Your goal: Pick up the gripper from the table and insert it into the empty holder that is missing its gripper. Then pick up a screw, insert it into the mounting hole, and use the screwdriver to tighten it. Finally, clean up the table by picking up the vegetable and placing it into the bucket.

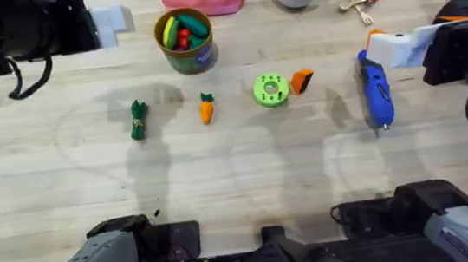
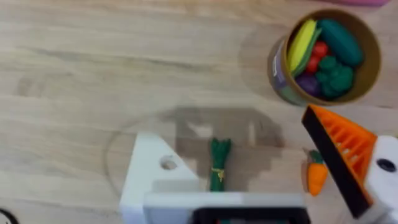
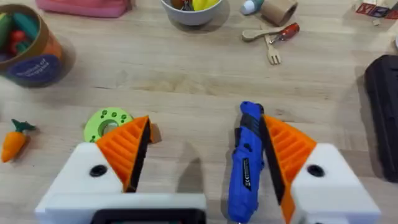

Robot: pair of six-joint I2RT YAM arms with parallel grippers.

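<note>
Your right gripper (image 3: 199,158) has two white blocky fingers, each with an orange ribbed pad (image 3: 127,146) and a dark screw hole. Your left gripper (image 2: 261,165) has one padded finger (image 2: 345,155) and one bare white holder (image 2: 155,171) with its mounting hole (image 2: 168,163). Grey-and-black arm bases (image 1: 116,248) carry black cables (image 1: 28,78).

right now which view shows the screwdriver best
The overhead view: the whole screwdriver lies on the table. The right wrist view has it close between the fingers, its lower end cut off.
</note>
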